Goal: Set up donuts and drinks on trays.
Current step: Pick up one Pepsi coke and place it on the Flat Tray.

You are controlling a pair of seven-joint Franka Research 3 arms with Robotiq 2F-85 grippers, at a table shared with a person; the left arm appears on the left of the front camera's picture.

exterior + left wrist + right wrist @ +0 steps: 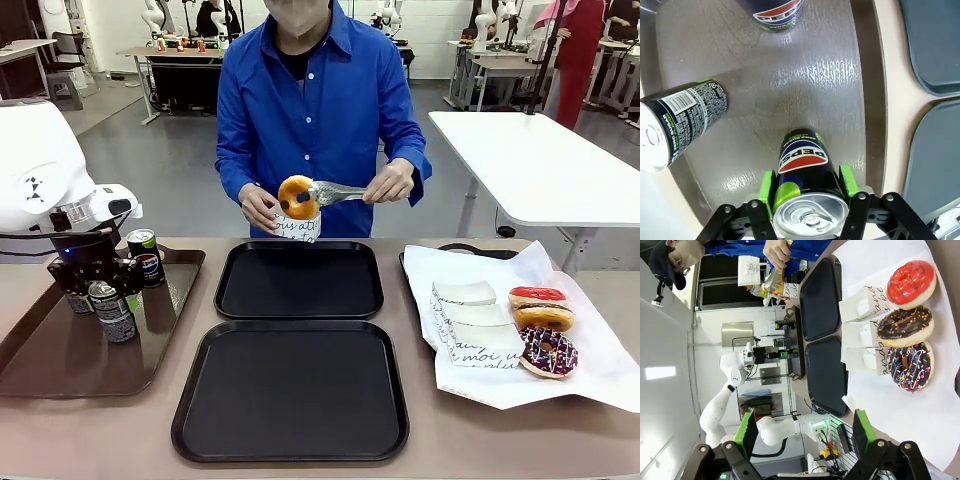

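The left gripper (807, 186) reaches down over a brown tray (55, 365) at the left of the table (100, 435). Its fingers are closed on an upright can (802, 165), with a green pad pressed against each side. Two more cans (146, 255) stand near it on the same tray.

Two black trays (298, 305) lie in the middle of the table, one behind the other.

Across the table, a person (320, 100) in a blue shirt holds a glazed donut (297, 196) in tongs (338, 191) just above a paper sleeve (298, 229) held in the other hand (258, 208).

At the right, three donuts (910, 325) lie in a row on white paper (600, 375), beside more sleeves. The right gripper (804, 435) is held off to the side of them with its fingers open and nothing between them.
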